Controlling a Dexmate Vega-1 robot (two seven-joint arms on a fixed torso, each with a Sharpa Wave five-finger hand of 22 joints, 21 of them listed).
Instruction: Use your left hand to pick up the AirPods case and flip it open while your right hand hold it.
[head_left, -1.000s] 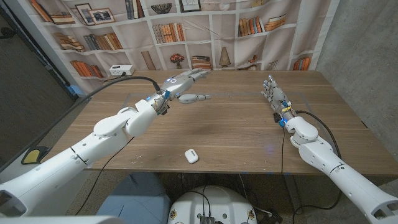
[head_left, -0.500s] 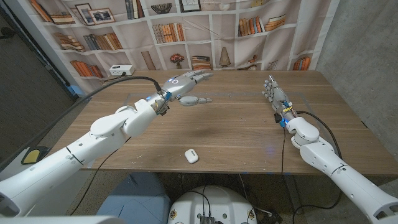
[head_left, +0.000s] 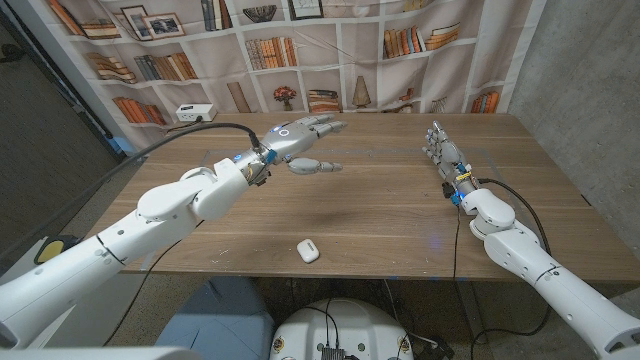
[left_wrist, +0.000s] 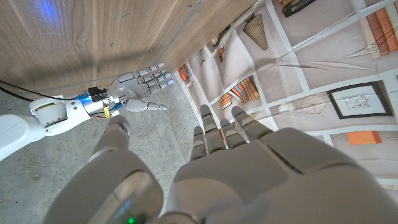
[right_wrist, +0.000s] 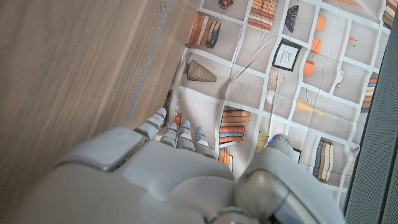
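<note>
A small white AirPods case (head_left: 307, 250) lies closed on the wooden table (head_left: 380, 210), near the front edge at the middle. My left hand (head_left: 303, 139) hovers above the far left part of the table, well behind the case, with fingers stretched out and thumb apart, holding nothing. My right hand (head_left: 439, 147) stands at the far right of the table, fingers straight and together, pointing away from me, empty. In the left wrist view my left hand (left_wrist: 217, 162) shows spread out, and the right hand (left_wrist: 140, 84) shows beyond it, open.
A bookshelf backdrop (head_left: 300, 50) hangs behind the table's far edge. A grey wall (head_left: 590, 90) stands on the right. Black cables run along both arms.
My left hand has drifted slightly to the right and toward the front edge of the table, thumb swinging outward. The right hand and the case have stayed where they were.
</note>
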